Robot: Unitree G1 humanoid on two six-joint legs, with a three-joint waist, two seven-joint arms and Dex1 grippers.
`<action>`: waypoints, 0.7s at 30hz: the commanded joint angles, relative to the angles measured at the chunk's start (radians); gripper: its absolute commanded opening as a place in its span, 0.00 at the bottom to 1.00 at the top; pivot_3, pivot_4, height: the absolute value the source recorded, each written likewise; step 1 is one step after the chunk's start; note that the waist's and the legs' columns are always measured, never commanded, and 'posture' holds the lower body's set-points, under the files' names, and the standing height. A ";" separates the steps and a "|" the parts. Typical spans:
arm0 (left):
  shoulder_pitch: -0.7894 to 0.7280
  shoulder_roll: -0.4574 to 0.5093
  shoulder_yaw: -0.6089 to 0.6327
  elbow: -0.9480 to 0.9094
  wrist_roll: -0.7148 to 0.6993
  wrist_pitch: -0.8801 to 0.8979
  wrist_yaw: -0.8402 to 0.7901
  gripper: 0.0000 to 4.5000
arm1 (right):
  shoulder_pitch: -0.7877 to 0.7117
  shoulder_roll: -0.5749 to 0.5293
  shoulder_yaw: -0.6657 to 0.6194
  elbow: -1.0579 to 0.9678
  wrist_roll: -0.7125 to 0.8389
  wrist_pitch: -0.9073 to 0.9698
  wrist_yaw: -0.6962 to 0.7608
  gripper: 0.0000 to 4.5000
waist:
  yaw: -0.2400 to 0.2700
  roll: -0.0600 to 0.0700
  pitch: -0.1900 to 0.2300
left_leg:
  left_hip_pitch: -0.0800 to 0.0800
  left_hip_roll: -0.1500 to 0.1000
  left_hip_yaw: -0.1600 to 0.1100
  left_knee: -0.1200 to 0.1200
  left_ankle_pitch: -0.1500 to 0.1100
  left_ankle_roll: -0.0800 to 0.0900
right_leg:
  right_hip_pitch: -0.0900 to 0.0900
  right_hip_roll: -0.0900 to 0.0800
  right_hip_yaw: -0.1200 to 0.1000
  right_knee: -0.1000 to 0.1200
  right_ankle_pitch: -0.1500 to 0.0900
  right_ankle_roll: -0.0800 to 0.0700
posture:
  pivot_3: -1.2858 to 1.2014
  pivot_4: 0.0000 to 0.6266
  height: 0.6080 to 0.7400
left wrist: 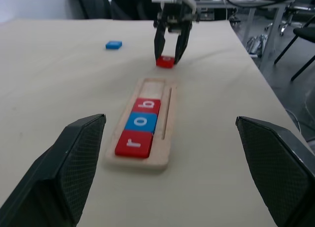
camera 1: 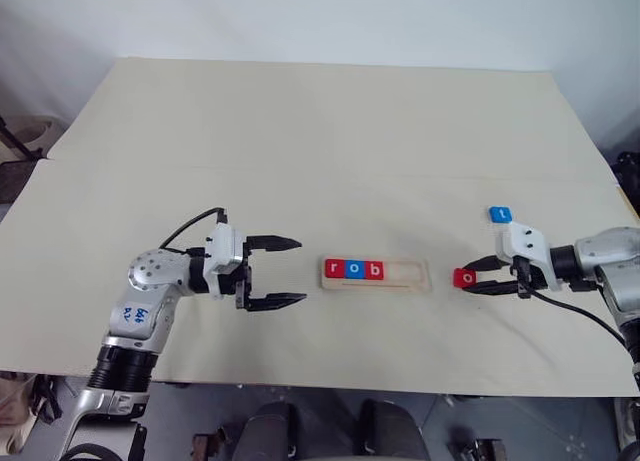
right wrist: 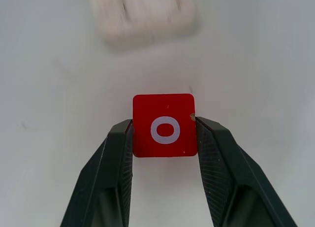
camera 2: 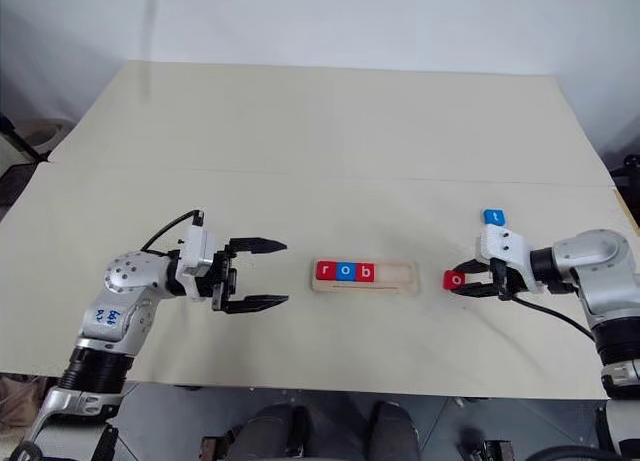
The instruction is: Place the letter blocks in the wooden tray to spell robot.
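Near the middle of the table's [camera 1: 300, 131] front half lies the wooden tray [camera 1: 412, 273], its long axis running left to right across the robot's front. Three letter blocks sit flat in the left part of its slot, touching one another: a red "r" [camera 1: 334, 269], a blue "o" [camera 1: 353, 270] and a red "b" [camera 1: 373, 271], letters upright as seen from the robot. The right part of the slot is bare.

Just right of the tray's right end, the right gripper [right wrist: 165, 133] points toward the tray with both fingers pressed against the opposite sides of a red "o" block [right wrist: 164, 125], which it holds above the table. Beyond that block, farther from the robot, a blue "t" block [camera 1: 500, 214] lies alone.

Left of the tray, the left gripper [camera 1: 278, 273] points level at the tray's left end, its fingers spread wide and holding nothing.
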 commanded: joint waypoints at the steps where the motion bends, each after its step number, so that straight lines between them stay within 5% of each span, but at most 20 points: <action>1: 0.021 0.018 0.000 -0.045 0.013 -0.007 0.011 1.00 | -0.047 0.023 0.018 -0.152 0.046 0.135 0.017 0.32 | 0.001 0.000 0.000 | 0.000 0.000 0.000 0.000 0.000 0.000 | 0.000 0.000 0.000 0.000 0.000 0.000 | 0.52 0.24 1.00; 6: 0.036 0.020 0.005 -0.067 0.002 0.014 0.026 1.00 | -0.125 0.094 0.095 -0.198 0.008 0.267 -0.032 0.32 | 0.010 0.000 0.000 | -0.001 0.000 -0.001 0.001 0.000 0.000 | 0.000 -0.001 0.000 0.000 0.000 0.000 | 0.52 0.24 1.00; 21: 0.070 0.016 0.010 -0.117 0.002 0.029 0.090 1.00 | -0.177 0.180 0.176 -0.132 -0.065 0.229 -0.068 0.32 | 0.003 0.000 0.000 | -0.001 -0.003 -0.001 0.001 0.000 0.000 | 0.000 0.000 0.000 0.000 0.000 0.000 | 0.52 0.24 1.00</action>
